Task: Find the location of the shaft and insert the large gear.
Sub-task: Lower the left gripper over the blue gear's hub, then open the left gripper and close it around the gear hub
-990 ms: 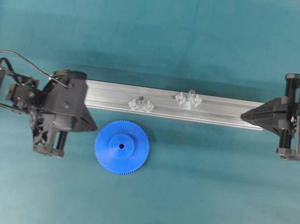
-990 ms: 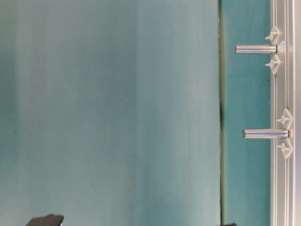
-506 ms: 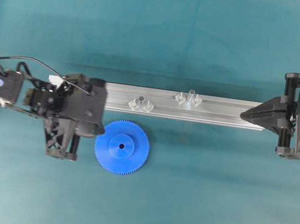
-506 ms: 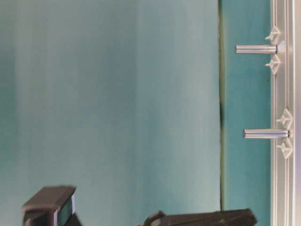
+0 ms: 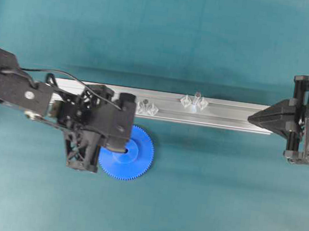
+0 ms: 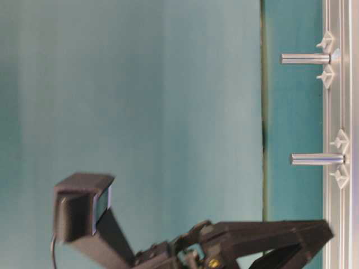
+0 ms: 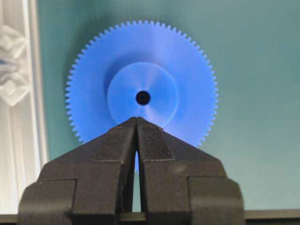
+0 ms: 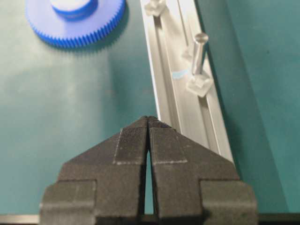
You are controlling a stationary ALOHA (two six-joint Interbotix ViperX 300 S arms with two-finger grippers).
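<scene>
The large gear (image 5: 139, 154) is a bright blue toothed disc lying flat on the teal mat just in front of the rail; it also shows as the gear (image 7: 143, 70) and the gear (image 8: 75, 23). My left gripper (image 5: 120, 150) is shut and empty. In the left wrist view its tips (image 7: 136, 120) sit over the near edge of the gear's raised hub, just short of the centre hole. The shaft (image 5: 196, 97) stands upright on its clear base on the rail, right of the gear, and shows as the shaft (image 8: 199, 52). My right gripper (image 5: 251, 118) is shut and empty at the rail's right end.
The aluminium rail (image 5: 228, 117) runs left to right across the mat. A second clear mount with a metal pin (image 5: 144, 104) about as long as the shaft sits on it just behind the gear. The left arm's body covers the rail's left end and the gear's left side.
My left arm has swung right from the rail's left end until its shut tips are over the gear's hub. The gear, the rail and the right arm have not moved.
</scene>
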